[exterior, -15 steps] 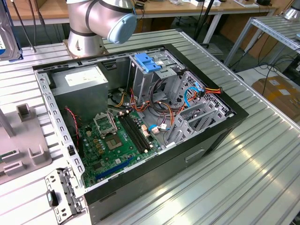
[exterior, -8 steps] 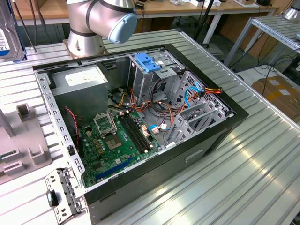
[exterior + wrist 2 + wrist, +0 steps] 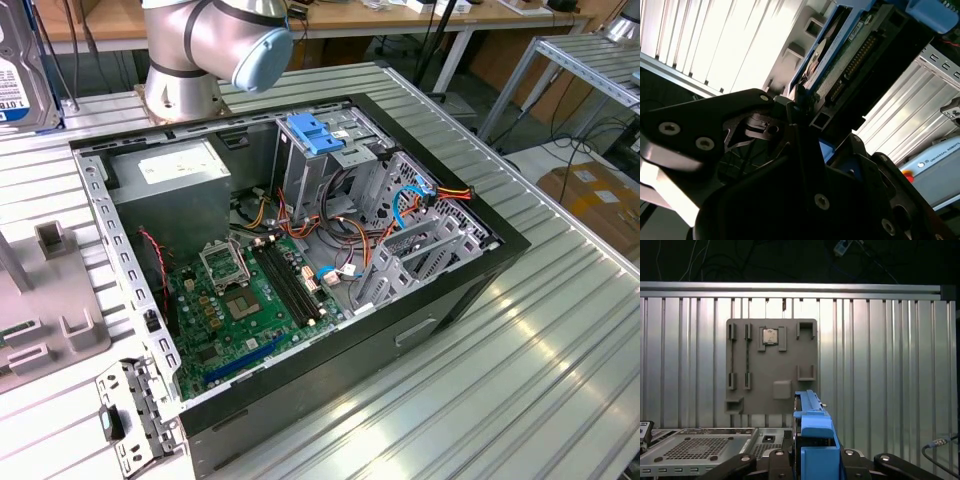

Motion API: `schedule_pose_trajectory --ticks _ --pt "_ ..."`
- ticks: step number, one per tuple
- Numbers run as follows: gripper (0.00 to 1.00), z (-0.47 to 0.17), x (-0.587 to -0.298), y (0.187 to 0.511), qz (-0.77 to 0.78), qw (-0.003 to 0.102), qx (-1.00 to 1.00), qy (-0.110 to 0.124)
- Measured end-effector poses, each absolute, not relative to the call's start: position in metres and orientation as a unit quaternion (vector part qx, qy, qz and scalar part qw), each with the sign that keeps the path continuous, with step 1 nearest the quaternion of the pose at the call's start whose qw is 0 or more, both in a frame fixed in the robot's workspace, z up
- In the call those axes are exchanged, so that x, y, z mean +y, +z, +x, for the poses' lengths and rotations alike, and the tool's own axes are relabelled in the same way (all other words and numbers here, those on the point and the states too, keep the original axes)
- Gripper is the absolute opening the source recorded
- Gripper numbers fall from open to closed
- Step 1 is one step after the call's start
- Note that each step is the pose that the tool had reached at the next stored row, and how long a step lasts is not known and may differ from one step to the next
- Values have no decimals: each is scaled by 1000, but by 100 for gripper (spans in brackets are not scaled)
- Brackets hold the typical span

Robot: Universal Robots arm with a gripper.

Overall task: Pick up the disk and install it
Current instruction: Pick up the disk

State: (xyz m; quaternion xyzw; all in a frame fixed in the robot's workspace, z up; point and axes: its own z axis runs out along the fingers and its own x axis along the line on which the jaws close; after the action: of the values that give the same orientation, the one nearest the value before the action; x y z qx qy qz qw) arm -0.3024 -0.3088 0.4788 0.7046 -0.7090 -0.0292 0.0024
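Well off the open computer case (image 3: 300, 250), past its edge on the exterior view's left and high up: the disk (image 3: 20, 70). Held by the claw (image 3: 812, 459), closed tight on its blue frame (image 3: 810, 412). Long side pointing straight out from the claw.

The PC case (image 3: 350, 370) is set on the table (image 3: 560, 380), w/ the arm base (image 3: 185, 80) behind it. In the case, the power box (image 3: 170, 175) is placed at the exterior view's back left, the drive cage (image 3: 330, 170) just right of it, and the main board (image 3: 250, 300) in front. The holder plate (image 3: 50, 335) is laid on the table at the exterior view's left of the case. The disk (image 3: 22, 80) is held in the gripper (image 3: 812, 457), farther back on that side.
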Motion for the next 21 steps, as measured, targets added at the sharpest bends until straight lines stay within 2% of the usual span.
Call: schedule_pose_trajectory --ticks 21 --pt "37 -285 -317 478 705 2 -709 -29"
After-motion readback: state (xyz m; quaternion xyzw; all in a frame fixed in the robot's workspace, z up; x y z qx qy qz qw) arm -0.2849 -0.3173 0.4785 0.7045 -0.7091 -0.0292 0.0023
